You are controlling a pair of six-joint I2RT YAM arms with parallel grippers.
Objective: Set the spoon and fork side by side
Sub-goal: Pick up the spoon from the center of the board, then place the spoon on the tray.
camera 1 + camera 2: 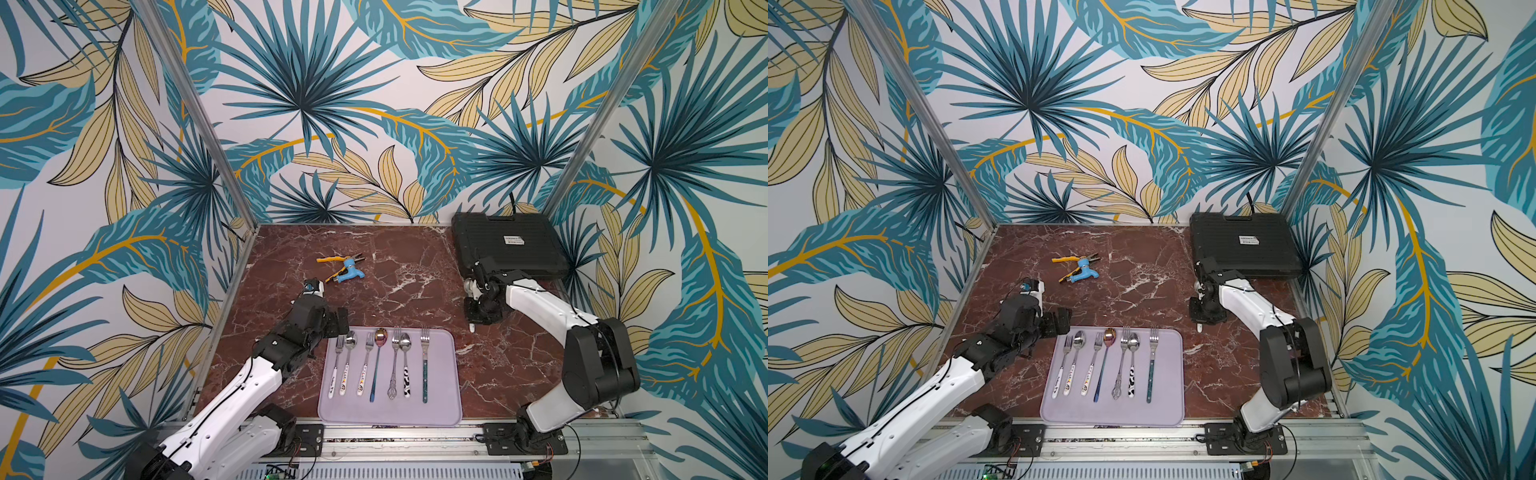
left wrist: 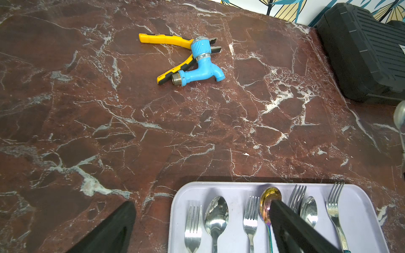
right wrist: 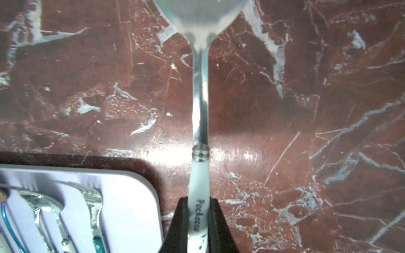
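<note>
Holds the left hand (image 1: 336, 323) spread wide and empty over the far left corner of the lilac tray (image 1: 444, 399), with a row of cutlery (image 1: 381, 337) on it, a teal-handled fork (image 1: 424, 365) last. Further right, clamps the right hand (image 3: 197, 214) on the white handle of the spoon (image 3: 200, 98), over bare counter (image 1: 415, 282) beside the tray.

Walls (image 1: 374, 104): leaf-print wallpaper, teal and tan on white. 2 aluminium posts (image 1: 198, 112) at the rear corners. Worktop (image 1: 407, 282): red-brown marble, white veins, glossy.
</note>
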